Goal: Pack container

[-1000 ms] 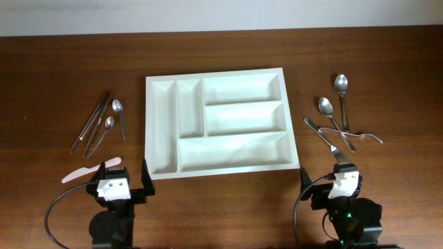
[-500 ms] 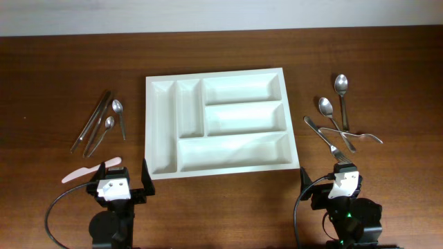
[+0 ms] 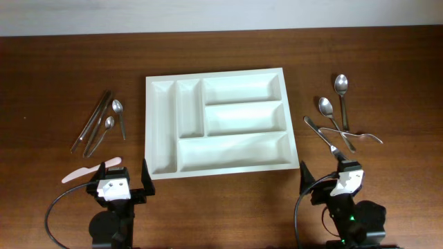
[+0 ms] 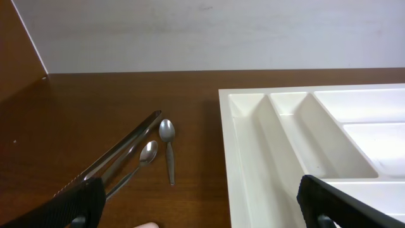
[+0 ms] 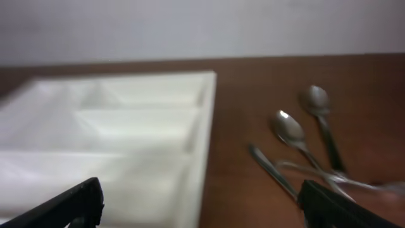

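The white five-compartment container (image 3: 161, 129) lies in the middle of the table, all compartments bare; it shows in the left wrist view (image 4: 247, 158) and, blurred, in the right wrist view (image 5: 196, 126). Left of it lie two small spoons (image 3: 118, 111) and long metal pieces (image 3: 90, 123), seen in the left wrist view (image 4: 168, 136). Right of it lie spoons (image 3: 341, 86) and two forks (image 3: 360, 135), seen in the right wrist view (image 5: 291, 133). My left gripper (image 3: 118, 181) is open and empty at the front left. My right gripper (image 3: 331, 181) is open and empty at the front right.
A pale pink plastic knife (image 3: 86, 170) lies on the table just left of my left gripper. A light wall runs along the table's far edge. The dark wooden table (image 3: 48, 83) extends on both sides of the tray.
My right arm has risen slightly and its wrist view is blurred from motion. The left arm and all cutlery stay put.
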Controlling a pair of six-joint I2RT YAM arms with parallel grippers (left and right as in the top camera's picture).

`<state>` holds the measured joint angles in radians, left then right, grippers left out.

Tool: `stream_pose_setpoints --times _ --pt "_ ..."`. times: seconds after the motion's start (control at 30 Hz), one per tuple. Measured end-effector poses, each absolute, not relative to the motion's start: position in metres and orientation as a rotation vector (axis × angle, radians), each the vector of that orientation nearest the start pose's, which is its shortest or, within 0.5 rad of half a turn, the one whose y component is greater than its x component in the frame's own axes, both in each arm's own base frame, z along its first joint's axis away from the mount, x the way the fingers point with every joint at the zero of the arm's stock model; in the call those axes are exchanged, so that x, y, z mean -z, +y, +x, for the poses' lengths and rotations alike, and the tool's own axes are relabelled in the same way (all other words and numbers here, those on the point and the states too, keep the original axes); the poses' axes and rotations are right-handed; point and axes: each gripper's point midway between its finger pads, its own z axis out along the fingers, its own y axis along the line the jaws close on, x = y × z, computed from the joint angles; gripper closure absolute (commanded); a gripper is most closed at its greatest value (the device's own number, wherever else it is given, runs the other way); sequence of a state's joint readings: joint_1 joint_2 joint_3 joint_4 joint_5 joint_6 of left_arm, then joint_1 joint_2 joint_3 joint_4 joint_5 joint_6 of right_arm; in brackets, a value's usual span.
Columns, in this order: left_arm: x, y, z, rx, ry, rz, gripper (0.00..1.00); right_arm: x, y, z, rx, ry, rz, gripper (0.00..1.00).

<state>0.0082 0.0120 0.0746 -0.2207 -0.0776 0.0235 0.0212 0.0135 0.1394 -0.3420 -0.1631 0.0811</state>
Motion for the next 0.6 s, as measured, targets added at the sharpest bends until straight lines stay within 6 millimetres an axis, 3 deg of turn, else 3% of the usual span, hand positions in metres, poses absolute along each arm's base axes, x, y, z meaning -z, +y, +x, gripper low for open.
stream_pose_setpoints --times 0.23,0.43,0.6 --pt "-0.153 0.015 0.239 -0.09 1.729 -0.044 0.01 -0.18 0.054 0.22 -0.405 1.752 -0.076 0.01" --pt "-0.153 0.015 0.239 -0.09 1.729 -0.044 0.01 -0.235 0.059 0.19 -0.453 1.813 -0.064 0.01" --pt "-0.153 0.015 0.239 -0.09 1.73 -0.044 0.01 -0.277 0.055 0.184 -0.443 1.959 -0.019 0.02"
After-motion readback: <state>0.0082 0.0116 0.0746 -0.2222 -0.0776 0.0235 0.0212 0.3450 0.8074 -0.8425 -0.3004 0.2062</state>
